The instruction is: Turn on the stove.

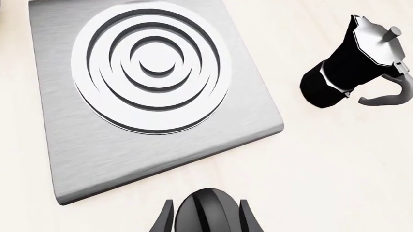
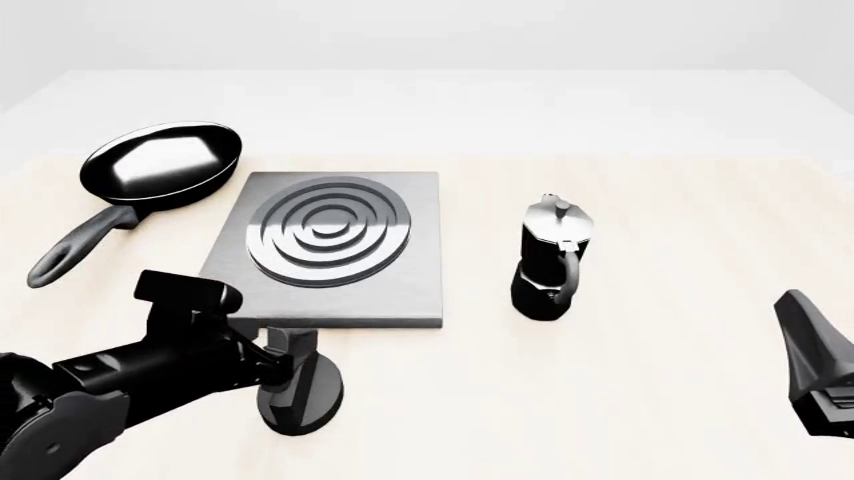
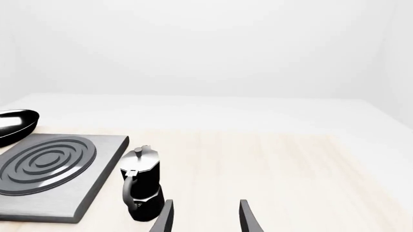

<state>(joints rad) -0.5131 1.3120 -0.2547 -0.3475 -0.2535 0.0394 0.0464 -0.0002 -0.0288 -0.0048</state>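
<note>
Left gripper (image 2: 296,385) is open over the small black ridged knob (image 1: 208,212) (stiff, grab its ridge) beside the flat grey metal stove (image 2: 334,250); right gripper (image 3: 205,215) is sitting wide.

brushed grey metal stove (image 2: 400,290), glossy black frying pan (image 2: 167,163), pale wood-grain table (image 2: 667,400)

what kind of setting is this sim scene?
Likely a mock kitchen worktop, rendered: a stove slab with a ringed burner, a black frying pan to its left and a moka pot to its right, all on a pale wooden table.
</note>
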